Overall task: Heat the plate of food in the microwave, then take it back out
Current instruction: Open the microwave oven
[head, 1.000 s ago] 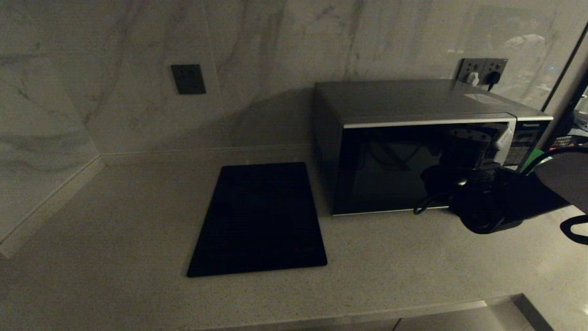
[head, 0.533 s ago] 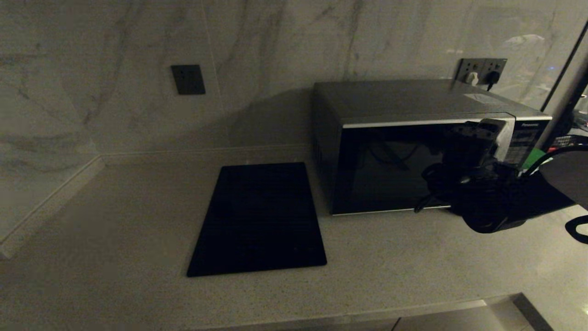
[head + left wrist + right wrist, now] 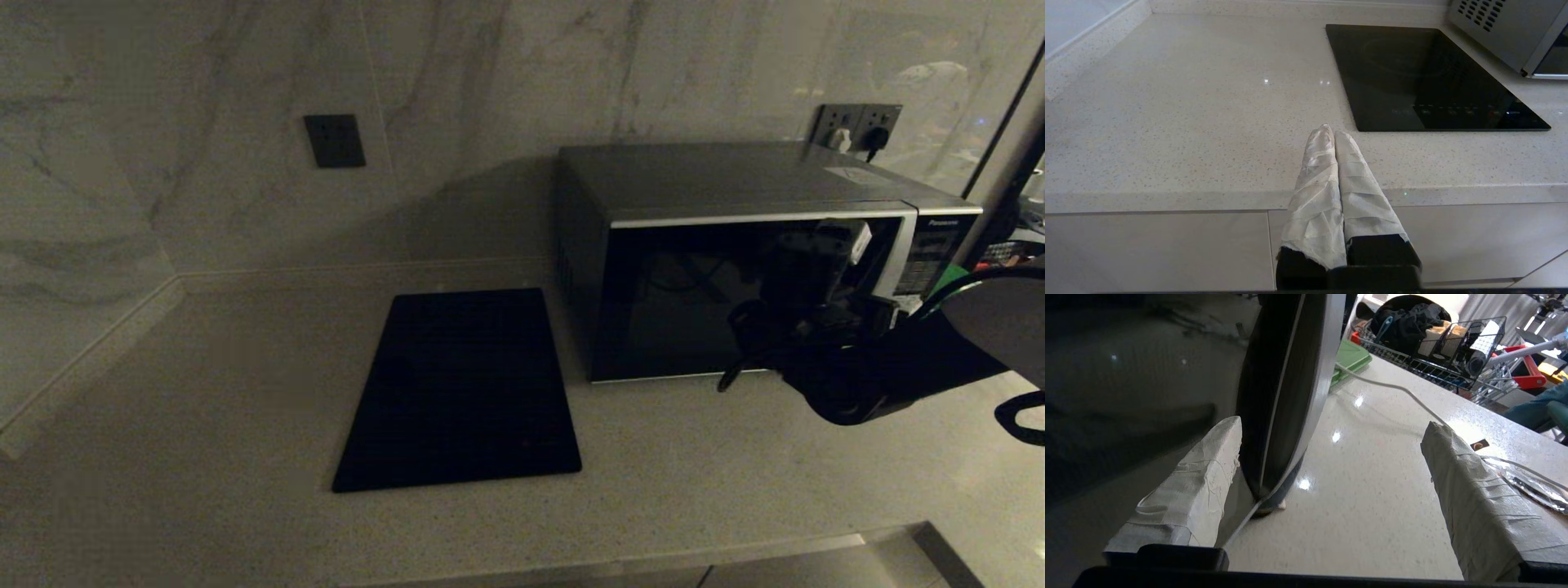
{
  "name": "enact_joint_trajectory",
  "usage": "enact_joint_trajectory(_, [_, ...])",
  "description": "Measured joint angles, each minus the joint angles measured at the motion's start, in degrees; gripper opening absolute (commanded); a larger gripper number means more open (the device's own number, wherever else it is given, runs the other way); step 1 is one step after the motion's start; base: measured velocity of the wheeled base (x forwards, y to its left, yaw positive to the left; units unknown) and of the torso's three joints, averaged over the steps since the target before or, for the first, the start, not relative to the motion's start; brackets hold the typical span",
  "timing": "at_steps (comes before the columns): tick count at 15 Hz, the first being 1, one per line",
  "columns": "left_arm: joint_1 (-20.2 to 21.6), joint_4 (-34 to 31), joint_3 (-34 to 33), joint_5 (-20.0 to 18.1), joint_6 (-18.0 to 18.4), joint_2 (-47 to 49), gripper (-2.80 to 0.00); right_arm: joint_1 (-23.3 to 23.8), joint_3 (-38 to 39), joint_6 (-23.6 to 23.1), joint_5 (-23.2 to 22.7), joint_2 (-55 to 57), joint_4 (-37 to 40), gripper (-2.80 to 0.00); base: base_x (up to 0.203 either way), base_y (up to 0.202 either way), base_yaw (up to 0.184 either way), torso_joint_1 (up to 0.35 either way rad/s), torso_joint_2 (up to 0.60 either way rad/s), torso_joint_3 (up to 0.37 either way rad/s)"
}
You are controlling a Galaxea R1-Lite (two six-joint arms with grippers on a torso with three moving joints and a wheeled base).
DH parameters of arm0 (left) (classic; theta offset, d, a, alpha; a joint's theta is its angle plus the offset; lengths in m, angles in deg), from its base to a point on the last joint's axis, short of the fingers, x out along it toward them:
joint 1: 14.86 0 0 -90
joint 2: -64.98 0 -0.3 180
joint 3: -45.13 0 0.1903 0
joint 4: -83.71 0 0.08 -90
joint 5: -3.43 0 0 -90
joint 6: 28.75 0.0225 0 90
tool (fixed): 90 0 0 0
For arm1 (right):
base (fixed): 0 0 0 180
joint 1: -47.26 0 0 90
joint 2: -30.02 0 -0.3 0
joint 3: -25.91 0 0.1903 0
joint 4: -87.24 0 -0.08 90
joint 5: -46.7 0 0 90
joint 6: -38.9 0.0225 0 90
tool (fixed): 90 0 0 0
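Grey microwave [image 3: 735, 261] sits at the counter's right, door shut – plate of food not in view, can't tell where. Right gripper [image 3: 1331, 457] spread wide, one finger [image 3: 1200, 477] in front of the door glass. Step looks like swinging the door. Left gripper [image 3: 1333, 143] pinched closed, parked at counter front. Next: hook and pull outward.

The right gripper [image 3: 824, 245] has shifted leftward across the front of the microwave [image 3: 735, 269], away from the button panel [image 3: 931, 253] and onto the black glass door. Its white tip now sits lower and further left than a second ago. The wrist behind it has swung the same way, dropping slightly.
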Motion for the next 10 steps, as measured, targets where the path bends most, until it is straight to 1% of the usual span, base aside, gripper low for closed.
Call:
enact_joint_trajectory(3, [0.03,0.02,0.0,0.02,0.03,0.0,-2.8,0.35,1.72,0.96,0.11,0.21,-0.06,0.0,0.0,0.0,0.0,0.0,0.0,0.0])
enact_joint_trajectory(10, [0.0,0.0,0.0,0.02,0.0,0.0,-2.8,3.93,1.68,0.99,0.14,1.2,-0.01,0.0,0.0,0.0,0.0,0.0,0.0,0.0])
